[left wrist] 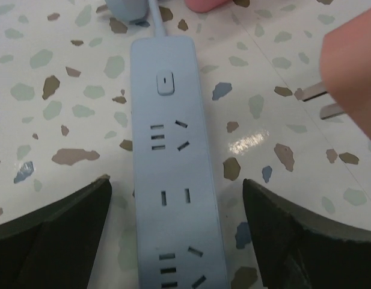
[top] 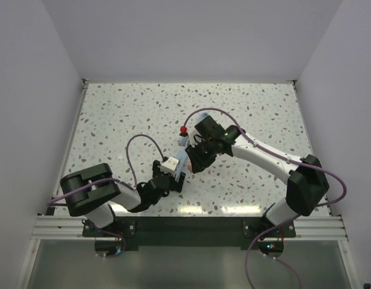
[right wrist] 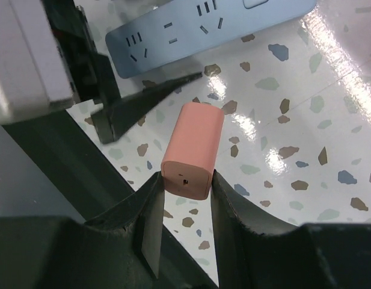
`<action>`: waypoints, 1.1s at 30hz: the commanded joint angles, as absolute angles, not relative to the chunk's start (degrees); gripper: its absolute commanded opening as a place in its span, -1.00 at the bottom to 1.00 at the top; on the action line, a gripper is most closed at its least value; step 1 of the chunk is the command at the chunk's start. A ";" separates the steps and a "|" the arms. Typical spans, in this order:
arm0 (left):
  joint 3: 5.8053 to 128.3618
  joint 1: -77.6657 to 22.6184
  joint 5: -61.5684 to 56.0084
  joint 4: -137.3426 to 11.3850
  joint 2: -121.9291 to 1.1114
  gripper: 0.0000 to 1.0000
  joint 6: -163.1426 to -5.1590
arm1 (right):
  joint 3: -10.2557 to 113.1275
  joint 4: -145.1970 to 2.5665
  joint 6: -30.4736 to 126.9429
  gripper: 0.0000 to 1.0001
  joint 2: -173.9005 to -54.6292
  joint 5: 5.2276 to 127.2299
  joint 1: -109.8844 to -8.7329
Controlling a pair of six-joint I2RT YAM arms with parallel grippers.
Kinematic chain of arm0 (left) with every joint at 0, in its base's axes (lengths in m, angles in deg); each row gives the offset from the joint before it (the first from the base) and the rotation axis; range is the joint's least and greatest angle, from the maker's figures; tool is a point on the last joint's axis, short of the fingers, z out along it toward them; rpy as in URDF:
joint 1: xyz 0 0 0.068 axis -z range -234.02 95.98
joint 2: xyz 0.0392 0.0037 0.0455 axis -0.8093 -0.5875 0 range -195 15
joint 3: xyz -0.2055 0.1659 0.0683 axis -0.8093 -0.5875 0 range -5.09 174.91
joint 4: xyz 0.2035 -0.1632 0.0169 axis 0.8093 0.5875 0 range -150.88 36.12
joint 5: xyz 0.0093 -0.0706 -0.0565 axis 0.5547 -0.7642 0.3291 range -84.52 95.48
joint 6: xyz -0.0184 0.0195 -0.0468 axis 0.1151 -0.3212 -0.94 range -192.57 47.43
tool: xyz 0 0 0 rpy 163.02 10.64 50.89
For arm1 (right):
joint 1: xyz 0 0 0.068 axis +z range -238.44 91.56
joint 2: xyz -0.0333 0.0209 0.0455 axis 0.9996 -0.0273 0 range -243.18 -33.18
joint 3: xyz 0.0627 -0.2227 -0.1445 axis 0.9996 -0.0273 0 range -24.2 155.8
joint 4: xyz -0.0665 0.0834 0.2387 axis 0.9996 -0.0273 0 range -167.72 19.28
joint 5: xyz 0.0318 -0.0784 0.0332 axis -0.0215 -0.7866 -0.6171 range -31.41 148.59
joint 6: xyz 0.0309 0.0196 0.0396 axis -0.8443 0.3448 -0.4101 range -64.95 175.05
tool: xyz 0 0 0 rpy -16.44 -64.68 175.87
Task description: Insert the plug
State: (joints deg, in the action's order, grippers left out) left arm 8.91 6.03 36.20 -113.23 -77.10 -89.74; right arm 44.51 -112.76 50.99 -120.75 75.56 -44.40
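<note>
Two arms meet mid-table in top view: left gripper (top: 173, 171) and right gripper (top: 188, 155) close together at pale blue power strip (top: 183, 144); plug too small to make out there.

Left wrist: jaws apart, fingers (left wrist: 53, 235) either side of power strip (left wrist: 173, 180), gaps showing. Plug (left wrist: 353, 72) at right edge, beside strip, two metal prongs (left wrist: 317, 99) pointing toward it.

Right wrist: right gripper (right wrist: 184, 180) clamped on plug (right wrist: 194, 144), a salmon-pink, round-edged block held by rear end.
</note>
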 commanded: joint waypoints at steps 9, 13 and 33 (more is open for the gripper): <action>-0.59 7.41 37.12 -102.01 -61.40 1.00 -101.30 | 62.08 -121.69 58.47 -1.00 -135.03 74.76 -42.56; -4.99 7.41 38.61 -97.29 -49.45 1.00 -107.62 | 67.90 -125.81 61.81 -1.00 -139.69 76.78 -42.56; -2.89 7.41 49.60 -67.49 -26.75 1.00 -127.06 | 73.01 -131.71 69.73 -1.00 -145.42 75.99 -38.25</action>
State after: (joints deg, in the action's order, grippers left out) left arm -2.39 7.19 44.83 -73.43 -27.35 -122.31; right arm 70.30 -130.18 67.17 -144.99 74.99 -38.94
